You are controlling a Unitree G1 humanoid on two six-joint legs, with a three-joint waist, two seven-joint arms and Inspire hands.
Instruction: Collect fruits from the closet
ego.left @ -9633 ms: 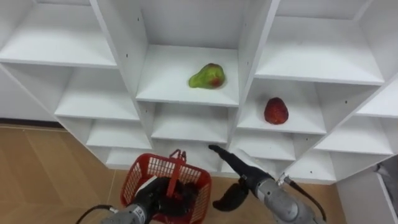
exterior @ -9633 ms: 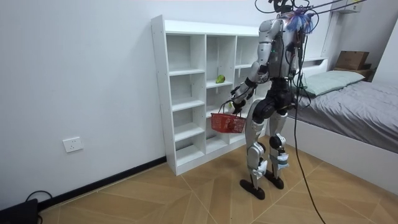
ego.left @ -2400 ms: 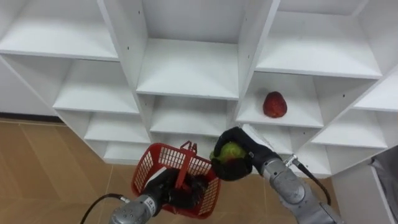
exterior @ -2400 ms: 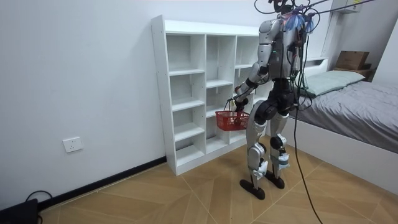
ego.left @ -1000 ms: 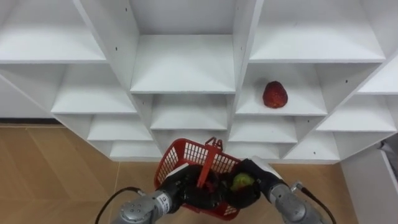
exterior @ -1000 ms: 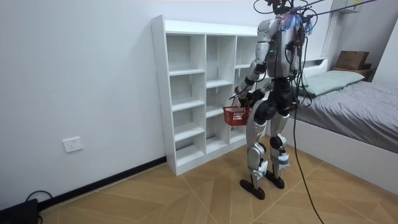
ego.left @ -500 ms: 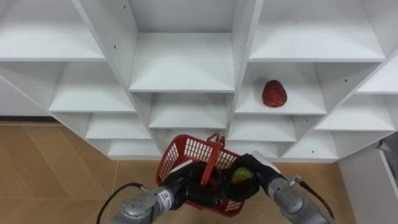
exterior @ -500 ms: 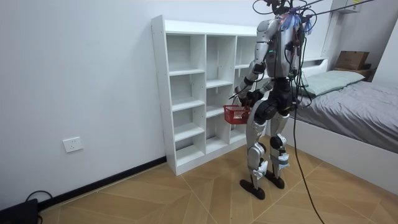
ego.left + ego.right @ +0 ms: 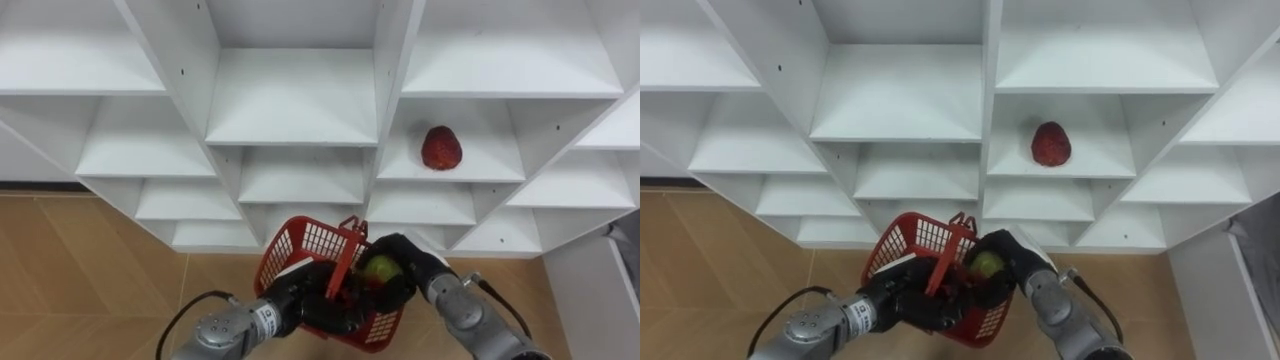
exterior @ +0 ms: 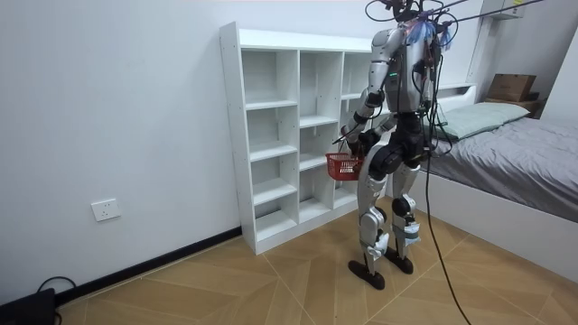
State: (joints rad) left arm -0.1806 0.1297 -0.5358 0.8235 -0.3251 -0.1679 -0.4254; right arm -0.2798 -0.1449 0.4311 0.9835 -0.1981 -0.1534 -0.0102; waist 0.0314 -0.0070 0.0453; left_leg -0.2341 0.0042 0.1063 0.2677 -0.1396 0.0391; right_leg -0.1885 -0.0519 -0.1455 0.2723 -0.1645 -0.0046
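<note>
Black and curled, my right hand clamps the green fruit, low centre of frame, just over the basket. My left hand grips its handle. Red fruit lies above, upper right.

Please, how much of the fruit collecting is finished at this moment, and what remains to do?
Almost done: the green fruit is off the shelves. In hand: the right hand has its fingers curled round it at the mouth of the red basket and has not yet let go; the left hand grips the basket's handle. Left: the red fruit lies on a closet shelf to the right.
</note>
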